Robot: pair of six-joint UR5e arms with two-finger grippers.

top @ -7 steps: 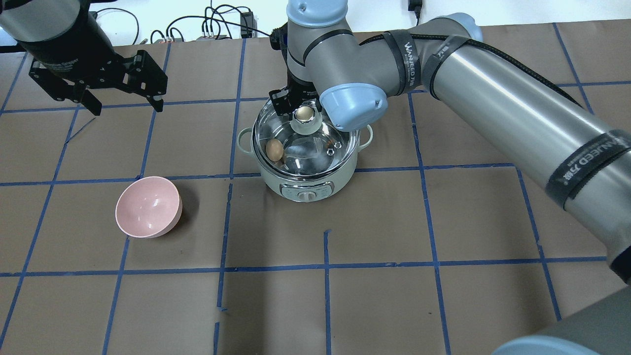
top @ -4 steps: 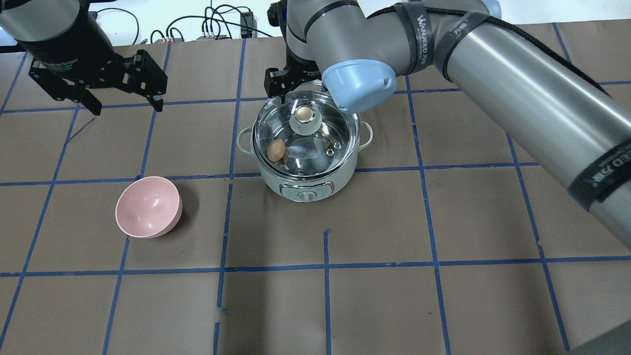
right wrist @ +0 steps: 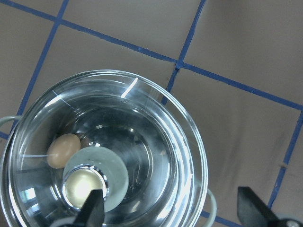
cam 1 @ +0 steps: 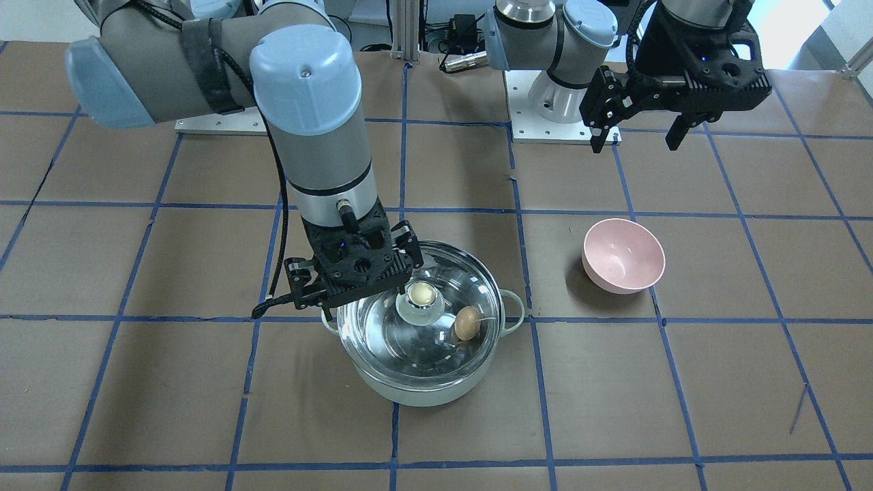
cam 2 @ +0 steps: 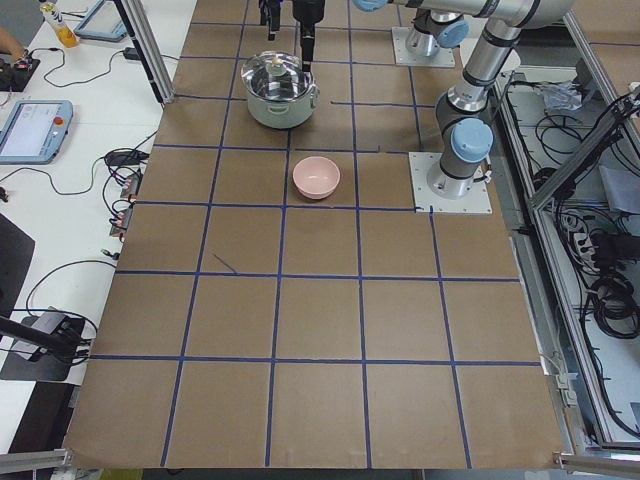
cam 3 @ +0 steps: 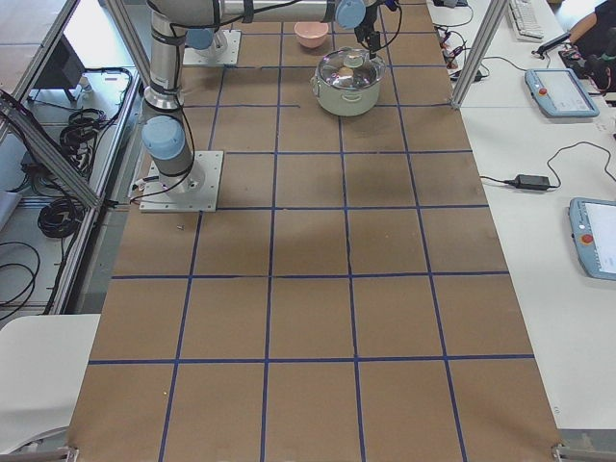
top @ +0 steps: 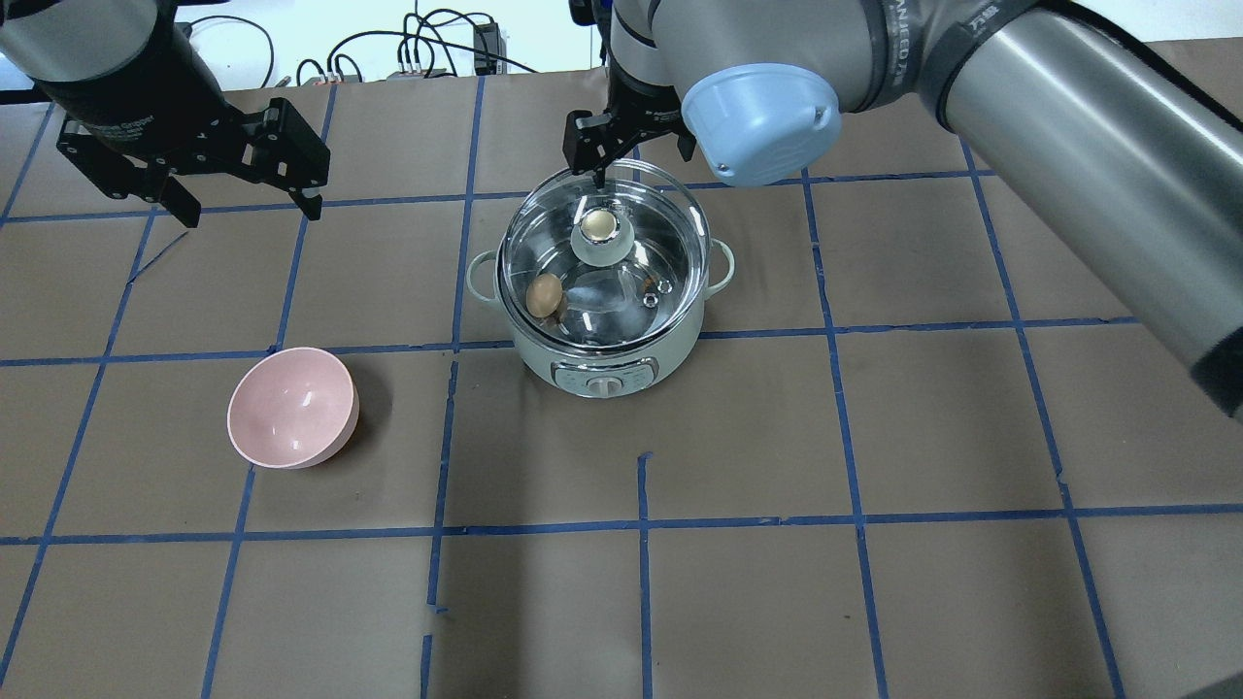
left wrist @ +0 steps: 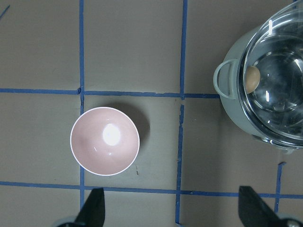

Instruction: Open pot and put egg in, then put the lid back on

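Note:
The mint-green pot [top: 602, 367] stands mid-table with the glass lid [top: 636, 254] resting on it, cream knob [top: 602, 227] on top. The tan egg [top: 544, 294] lies inside the pot, seen through the glass, on the side toward the pink bowl. My right gripper [top: 639, 160] is open and empty, hanging just past the pot's far rim and above the lid, apart from the knob. In the right wrist view the lid [right wrist: 151, 137], the knob [right wrist: 84, 187] and the egg [right wrist: 63, 150] show below the gripper's spread fingers. My left gripper [top: 251, 206] is open and empty at the far left.
A pink bowl [top: 291, 408], empty, sits left of the pot, below the left gripper; it also shows in the left wrist view [left wrist: 104, 141]. The right arm's elbow [top: 757, 121] and forearm span the table's right side. Cables lie along the far table edge [top: 418, 53].
My right gripper has risen and drawn back from beside the lid's knob to beyond the pot's far rim. The lid, pot, egg and left arm have not moved.

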